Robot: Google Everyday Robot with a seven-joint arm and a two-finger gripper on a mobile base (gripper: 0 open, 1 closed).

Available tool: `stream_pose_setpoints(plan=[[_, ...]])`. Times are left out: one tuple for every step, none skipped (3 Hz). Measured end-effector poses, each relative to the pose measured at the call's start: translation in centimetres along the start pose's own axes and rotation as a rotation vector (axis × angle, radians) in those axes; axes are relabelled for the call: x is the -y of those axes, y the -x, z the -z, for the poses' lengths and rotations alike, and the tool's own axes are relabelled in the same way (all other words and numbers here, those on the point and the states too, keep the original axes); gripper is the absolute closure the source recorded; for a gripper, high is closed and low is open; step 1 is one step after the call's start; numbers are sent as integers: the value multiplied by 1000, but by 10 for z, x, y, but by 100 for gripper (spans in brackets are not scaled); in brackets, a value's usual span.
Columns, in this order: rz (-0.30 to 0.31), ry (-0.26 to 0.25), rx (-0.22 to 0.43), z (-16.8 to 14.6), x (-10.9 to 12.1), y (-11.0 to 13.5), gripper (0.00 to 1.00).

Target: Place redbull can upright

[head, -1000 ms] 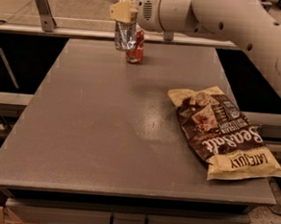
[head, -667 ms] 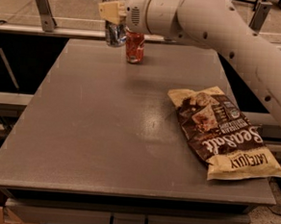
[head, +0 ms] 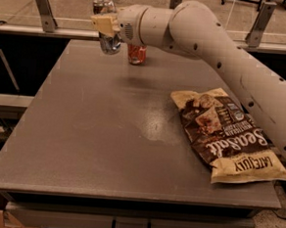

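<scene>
Camera view: one look across the table (head: 97, 132) from its near edge, with the red soda can (head: 136, 53) at the far side serving as landmark.
Gripper: the gripper (head: 108, 27) hangs just left of the red soda can and slightly higher, at the end of the white arm (head: 225, 58) that reaches in from the right.
Gripper grasp: its fingers are closed around the middle of the redbull can (head: 110, 43), with nothing else in hold.
Redbull can: just left of the red soda can, apart from it, standing close to vertical with its silver top above the gripper and its base below.
Contact with table: the base does not touch the surface; it is held well above it.
Chip bag: the chip bag (head: 227, 139) lies flat, well apart from the red soda can, nearer and to its right.
Done so far: the can is grasped, roughly upright, and brought over a bare spot.
Left to do: by my judgement, settle the base flat, let go, and withdraw without nudging the red soda can.
</scene>
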State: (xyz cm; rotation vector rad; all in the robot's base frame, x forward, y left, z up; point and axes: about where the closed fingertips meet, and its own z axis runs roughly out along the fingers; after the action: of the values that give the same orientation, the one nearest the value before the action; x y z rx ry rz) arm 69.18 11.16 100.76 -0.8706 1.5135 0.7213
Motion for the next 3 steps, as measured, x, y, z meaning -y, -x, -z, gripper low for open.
stream_pose_setpoints(plan=[[-5, 37, 10, -6, -5, -24, 100], [-10, 75, 41, -17, -9, -43, 100], [5, 84, 71, -24, -12, -56, 100]])
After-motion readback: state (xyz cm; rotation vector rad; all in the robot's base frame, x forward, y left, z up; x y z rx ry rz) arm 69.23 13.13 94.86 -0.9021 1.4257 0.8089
